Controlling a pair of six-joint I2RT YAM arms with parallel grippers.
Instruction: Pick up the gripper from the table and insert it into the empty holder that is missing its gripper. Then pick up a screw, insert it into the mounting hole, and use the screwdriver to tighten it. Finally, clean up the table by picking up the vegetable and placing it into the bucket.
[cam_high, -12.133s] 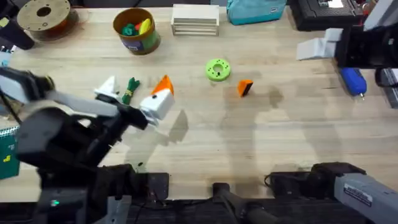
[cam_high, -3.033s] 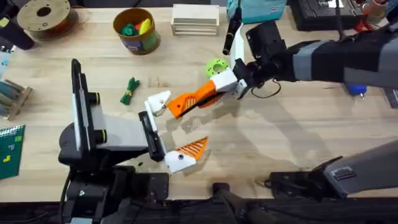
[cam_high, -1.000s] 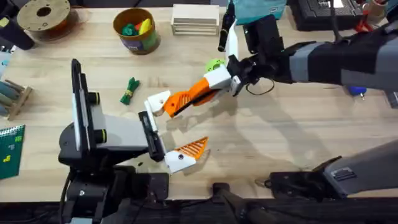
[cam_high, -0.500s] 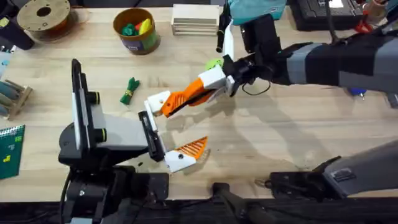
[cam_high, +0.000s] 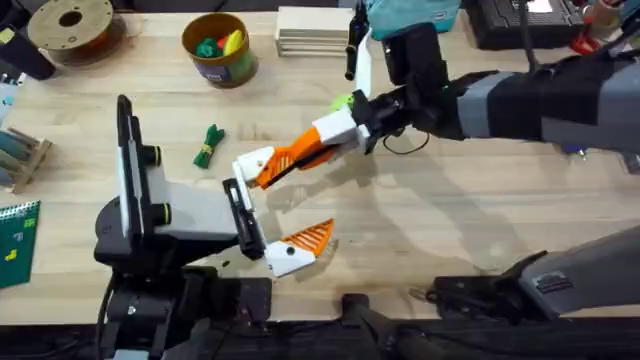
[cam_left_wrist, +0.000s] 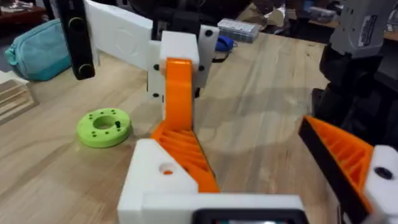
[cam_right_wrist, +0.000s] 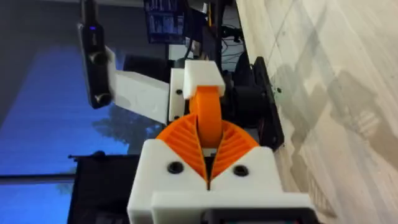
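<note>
My right gripper (cam_high: 322, 139) reaches in from the right, shut on the orange ribbed gripper (cam_high: 283, 163). The far end of that piece sits in the white holder (cam_high: 254, 162), which is one jaw tip of my left gripper (cam_high: 276, 201). The left gripper is open, and its other finger (cam_high: 300, 241) carries an orange pad. In the left wrist view the gripper (cam_left_wrist: 179, 102) runs into the holder (cam_left_wrist: 155, 183). In the right wrist view my pads (cam_right_wrist: 180, 146) clamp the gripper (cam_right_wrist: 209, 107). The vegetable (cam_high: 208, 146) lies left of the holder. The bucket (cam_high: 220, 50) stands at the back. No screw can be made out.
A lime-green disc (cam_left_wrist: 104, 126) lies behind the right gripper. A stack of wooden slats (cam_high: 314, 30) and a teal bag (cam_high: 410, 17) sit at the back, with a filament spool (cam_high: 70, 27) at the back left. The right arm hides most of the blue screwdriver (cam_left_wrist: 224, 43).
My right gripper has moved a little to the left with the orange gripper, pushing its end further into the white holder. The left arm has stayed still.
</note>
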